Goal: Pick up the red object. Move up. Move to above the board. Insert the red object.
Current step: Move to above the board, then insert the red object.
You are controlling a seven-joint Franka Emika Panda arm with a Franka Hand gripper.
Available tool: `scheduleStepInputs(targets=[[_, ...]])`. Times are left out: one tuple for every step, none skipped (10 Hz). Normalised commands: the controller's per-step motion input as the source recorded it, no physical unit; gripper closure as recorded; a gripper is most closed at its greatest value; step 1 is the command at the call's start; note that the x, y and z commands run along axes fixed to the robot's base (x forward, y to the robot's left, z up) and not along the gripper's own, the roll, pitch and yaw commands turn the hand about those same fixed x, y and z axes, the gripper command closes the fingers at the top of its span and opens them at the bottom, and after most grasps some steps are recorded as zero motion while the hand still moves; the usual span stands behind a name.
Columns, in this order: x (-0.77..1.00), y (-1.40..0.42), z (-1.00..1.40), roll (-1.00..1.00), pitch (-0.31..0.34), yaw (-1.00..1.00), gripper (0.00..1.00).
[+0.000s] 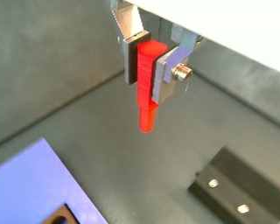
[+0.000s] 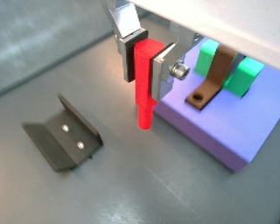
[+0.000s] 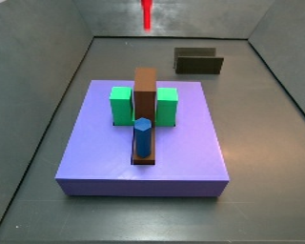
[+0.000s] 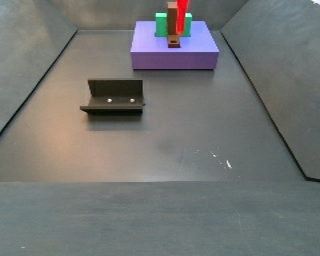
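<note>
The gripper (image 2: 150,54), jaws closed on the red object (image 2: 143,87), hangs clear of the floor, with bare grey floor directly beneath the peg's tip in both wrist views. In a side view the fixture (image 4: 115,96) stands at centre left, and open floor fills the lower frame. On the purple platform (image 3: 193,143), the board (image 3: 145,95), green blocks (image 3: 121,105) and blue peg (image 3: 142,137) crowd the centre.

My 2 wrist cameras look down close past my gripper (image 1: 154,58). 2 side cameras face each other along the counter (image 4: 190,140): 1 near the board (image 3: 145,105), 1 far, both sharing the fixture (image 4: 115,97).
</note>
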Motion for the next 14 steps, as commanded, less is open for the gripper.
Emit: scheduleStepInputs(targets=[[0.06,0.0,1.4,-0.03,0.056,-0.01,1.0],[0.02,0.0,0.63,-0.03,0.091,-0.01,1.0],[0.02,0.0,0.36,-0.03,0.071,-0.01,1.0],[0.04,-1.4,0.31,0.02,0.316,-0.22,1.0],[0.03,-1.4,0.3,0.07,0.316,-0.18,1.0],[0.06,-1.4,0.31,0.08,0.27,-0.09,1.0],[0.1,-1.4,0.3,0.04,0.225,-0.04,1.0],[0.13,-1.4,0.3,0.02,0.183,-0.01,1.0],[0.11,-0.86,0.19,0.02,0.163,0.0,1.0],[0.1,-0.46,0.11,0.01,0.144,0.0,1.0],[0.06,-0.22,0.06,0.01,0.102,0.01,1.0],[0.1,0.43,-0.3,0.0,-0.043,-0.07,1.0],[0.06,0.54,-0.39,0.05,-0.093,-0.09,1.0],[0.01,0.51,-0.47,0.14,-0.139,-0.09,1.0]])
